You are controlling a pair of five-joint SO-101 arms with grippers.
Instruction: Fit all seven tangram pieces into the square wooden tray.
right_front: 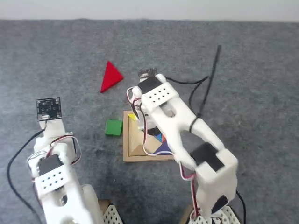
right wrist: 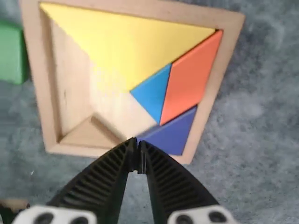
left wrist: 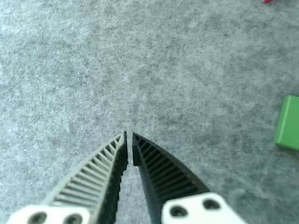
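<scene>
Hovering clenched and empty over the square wooden tray [right wrist: 187, 19], the right gripper [right wrist: 135, 144] sits nearer the green square [right_front: 113, 127], lying just outside the tray's wall, than the likewise clenched left gripper [left wrist: 129, 136] over bare carpet [left wrist: 140, 56].

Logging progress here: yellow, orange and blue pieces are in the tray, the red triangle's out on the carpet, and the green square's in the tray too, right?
No: the green square lies on the carpet beside the tray, outside it, as the high view shows. The rest is right.
</scene>
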